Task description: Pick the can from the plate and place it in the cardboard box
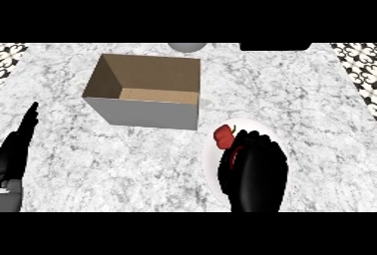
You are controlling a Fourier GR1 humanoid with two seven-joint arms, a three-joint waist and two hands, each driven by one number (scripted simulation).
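A red can (223,137) lies on a white plate (211,162) at the lower right of the counter. My right hand (254,172) covers most of the plate, its fingers curled round the can so that only the can's top end and a red strip show. The open cardboard box (147,89) stands up and to the left of the plate, its inside bare. My left hand (16,152) rests open at the left edge, fingers pointing up, far from the can.
A grey round object (186,47) sits at the counter's far edge behind the box, and a black shape (275,46) lies to its right. Patterned tiles border the marble counter (294,89) at both upper corners.
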